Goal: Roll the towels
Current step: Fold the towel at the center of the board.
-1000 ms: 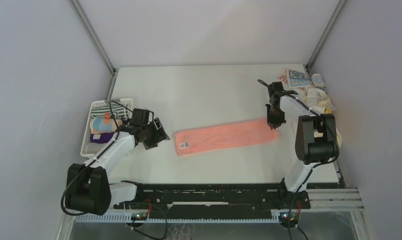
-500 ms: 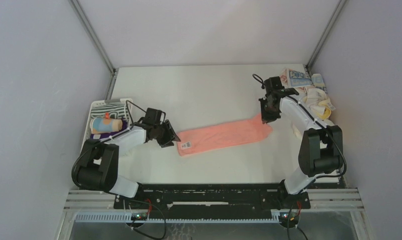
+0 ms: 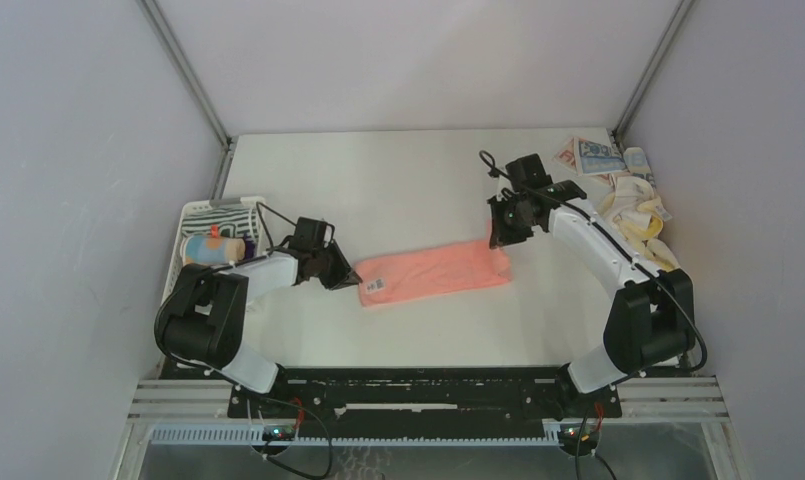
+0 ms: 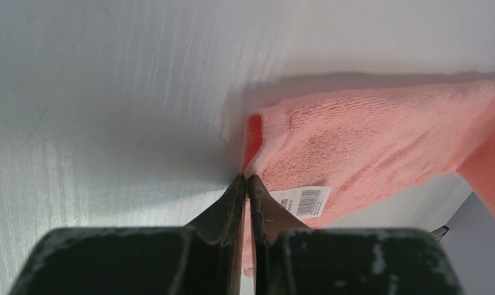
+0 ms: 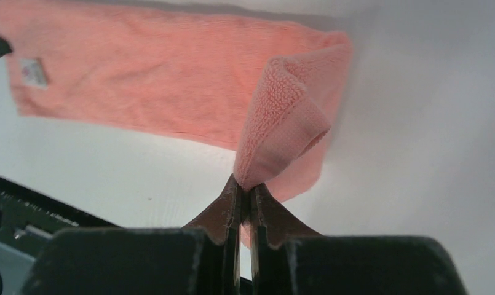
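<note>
Salmon-pink towel (image 3: pixel 433 272) lies stretched across the middle of the white table (image 3: pixel 378 180), long way left to right, and both arms are on it. Over on the right-hand end the right gripper (image 3: pixel 498 236) is clamped tight, jaws together on the cloth. That end is up off the table and curled over toward the left, and the right wrist view shows the terry doubled into a loop above the fingertips. At the opposite end the left gripper (image 3: pixel 346 277) has its jaws pressed together on the short edge beside the barcode label (image 4: pixel 303 201), pink cloth showing between them. So this reads as the start of the roll: one end anchored, the other turning over. To do it well, the right gripper wants to lay the lifted end down onto the towel with its edge square to the long sides. Low and tight is the way, so the first turn is small and the rest winds on without coning. The anchored end should be taut but not dragged, or the salmon-pink towel will slide and wrinkle. Off to the left, the white slotted basket (image 3: pixel 190 215) holds rolled towels (image 3: pixel 213 250). In the far right corner a loose heap of towels (image 3: pixel 618 180) sits well apart from the work.
</note>
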Action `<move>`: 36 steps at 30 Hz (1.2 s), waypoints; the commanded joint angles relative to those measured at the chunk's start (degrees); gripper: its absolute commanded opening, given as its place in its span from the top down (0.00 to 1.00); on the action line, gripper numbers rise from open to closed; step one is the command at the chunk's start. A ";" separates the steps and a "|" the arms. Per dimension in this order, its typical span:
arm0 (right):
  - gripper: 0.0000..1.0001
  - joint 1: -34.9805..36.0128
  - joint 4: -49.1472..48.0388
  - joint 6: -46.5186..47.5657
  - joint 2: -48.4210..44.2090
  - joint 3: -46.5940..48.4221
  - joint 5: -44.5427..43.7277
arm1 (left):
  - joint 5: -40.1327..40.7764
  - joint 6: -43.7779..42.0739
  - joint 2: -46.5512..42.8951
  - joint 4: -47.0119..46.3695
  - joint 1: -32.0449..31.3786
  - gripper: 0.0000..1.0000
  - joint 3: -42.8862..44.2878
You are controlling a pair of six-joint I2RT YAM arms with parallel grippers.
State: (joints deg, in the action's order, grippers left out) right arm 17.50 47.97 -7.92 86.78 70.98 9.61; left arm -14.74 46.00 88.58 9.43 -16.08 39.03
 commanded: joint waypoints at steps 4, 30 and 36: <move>1.00 5.76 -6.10 -3.33 -1.70 1.43 10.12 | 4.17 -0.63 3.16 0.48 -0.26 0.90 -4.80; 1.00 21.66 -12.48 -17.97 18.75 14.97 12.19 | 2.56 0.40 0.47 -2.05 -1.32 0.91 -7.66; 1.00 23.13 -11.49 -18.48 23.22 18.44 11.93 | 2.51 0.47 0.03 -2.05 -1.57 0.92 -7.77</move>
State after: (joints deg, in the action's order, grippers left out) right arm 39.51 37.21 -24.67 107.96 86.28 21.15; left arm -15.73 47.59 87.31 0.43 -16.67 34.33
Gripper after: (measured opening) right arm 0.018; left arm 0.087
